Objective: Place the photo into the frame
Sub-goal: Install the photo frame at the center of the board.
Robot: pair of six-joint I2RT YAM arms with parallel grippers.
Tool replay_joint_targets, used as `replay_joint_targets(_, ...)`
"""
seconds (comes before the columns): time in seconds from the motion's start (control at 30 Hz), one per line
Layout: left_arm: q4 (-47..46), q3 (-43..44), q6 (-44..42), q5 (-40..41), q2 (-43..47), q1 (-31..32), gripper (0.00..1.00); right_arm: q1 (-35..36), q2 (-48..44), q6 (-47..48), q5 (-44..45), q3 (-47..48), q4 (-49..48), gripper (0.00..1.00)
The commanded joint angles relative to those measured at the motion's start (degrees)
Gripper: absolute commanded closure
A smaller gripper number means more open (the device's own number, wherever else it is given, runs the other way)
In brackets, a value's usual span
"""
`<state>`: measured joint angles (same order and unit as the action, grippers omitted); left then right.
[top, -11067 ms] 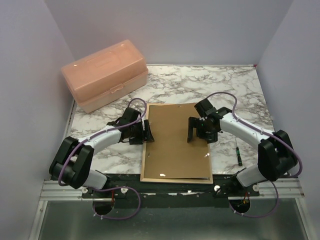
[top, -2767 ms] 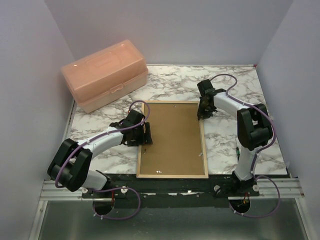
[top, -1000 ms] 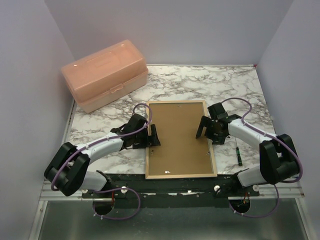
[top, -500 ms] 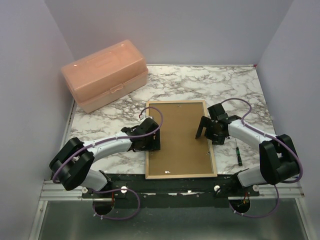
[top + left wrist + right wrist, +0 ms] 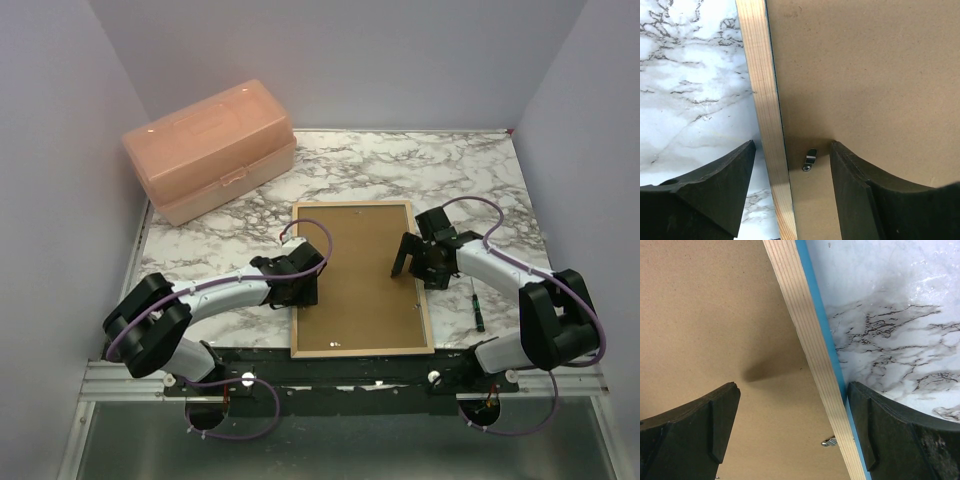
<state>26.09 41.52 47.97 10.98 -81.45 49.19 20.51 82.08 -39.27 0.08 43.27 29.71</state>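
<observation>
- Marble table (image 5: 470, 180): the frame (image 5: 362, 352) lies flat near its front edge, wood face up.
- Brown backing board (image 5: 360, 270) fills the frame.
- Right gripper (image 5: 792, 390): jaws wide and straddling the frame's right rail, one finger over the board and the other over marble.
- Left gripper (image 5: 792, 147): jaws apart, gripping nothing, straddling the left rail.
- Small metal clip (image 5: 810, 160) sits on the board between the left fingers, just beside the rail.

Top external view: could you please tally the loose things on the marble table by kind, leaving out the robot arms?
peach plastic box: 1
picture frame: 1
brown backing board: 1
small screwdriver: 1
Total: 4
</observation>
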Motion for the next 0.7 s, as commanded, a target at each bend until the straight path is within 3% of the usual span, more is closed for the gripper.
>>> replay_joint_targets(0.0,12.8,-1.0,1.6,3.3,-4.0,1.9,0.38,-0.3,0.8,-0.6,-0.4,-2.8,-0.8,0.02)
replay_joint_targets(0.13,12.9,-0.4,2.4,3.9,-5.3,3.1,0.41,-0.3,0.4,-0.4,-0.4,-3.0,-0.4,0.02)
replay_joint_targets(0.3,12.8,0.1,2.7,3.3,-6.7,3.9,0.78,-0.3,-0.2,-0.4,-0.6,-3.1,-0.4,0.02)
replay_joint_targets(0.43,12.1,-0.5,2.5,2.5,-6.3,4.0,0.98,-0.3,-0.1,-0.3,-0.8,-2.8,-0.4,0.02)
replay_joint_targets(0.67,8.6,-2.0,1.7,-1.5,-4.5,4.0,1.00,-0.4,0.3,-0.4,-1.0,-2.5,-0.9,0.02)
